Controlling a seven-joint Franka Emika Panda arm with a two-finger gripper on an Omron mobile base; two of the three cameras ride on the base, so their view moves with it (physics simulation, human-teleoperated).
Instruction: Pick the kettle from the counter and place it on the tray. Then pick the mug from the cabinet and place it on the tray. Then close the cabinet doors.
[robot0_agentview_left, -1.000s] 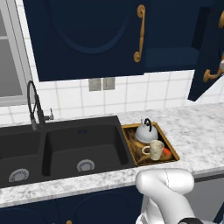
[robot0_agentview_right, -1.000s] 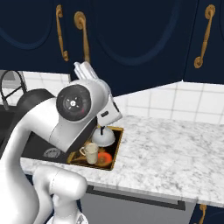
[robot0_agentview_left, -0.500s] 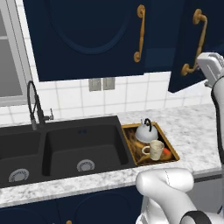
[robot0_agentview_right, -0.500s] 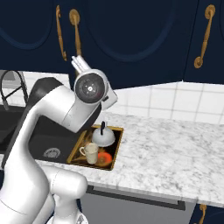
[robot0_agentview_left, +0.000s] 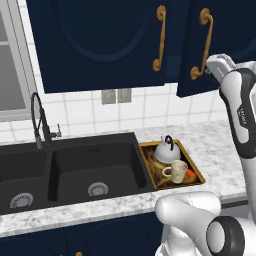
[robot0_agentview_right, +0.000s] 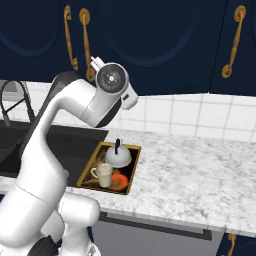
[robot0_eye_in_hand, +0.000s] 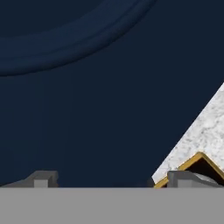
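Note:
The silver kettle (robot0_agentview_left: 166, 150) (robot0_agentview_right: 118, 156) and the cream mug (robot0_agentview_left: 177, 171) (robot0_agentview_right: 103, 175) both sit in the golden-rimmed tray (robot0_agentview_left: 196, 170) (robot0_agentview_right: 134, 167) on the marble counter (robot0_agentview_left: 220, 150) (robot0_agentview_right: 200, 170), right of the sink. My gripper (robot0_eye_in_hand: 113, 179) (robot0_agentview_left: 218, 64) is open and empty, up against the navy panel of the right cabinet door (robot0_agentview_left: 225, 30) (robot0_eye_in_hand: 100, 100). That door stands slightly ajar, its brass handle (robot0_agentview_left: 202, 45) beside my hand. The left cabinet door (robot0_agentview_left: 100, 40) lies flat and shut. The cabinet's inside is hidden.
A black double sink (robot0_agentview_left: 75, 170) with a dark faucet (robot0_agentview_left: 40, 120) lies left of the tray. White tiled wall with an outlet (robot0_agentview_left: 116, 96) runs under the cabinets. Another navy door with a brass handle (robot0_agentview_right: 234, 42) hangs further right. A window (robot0_agentview_left: 10, 70) is at the far left.
The right cabinet door has swung in from wide open to slightly ajar. My arm rose and followed it leftward. Kettle, mug and tray have not moved.

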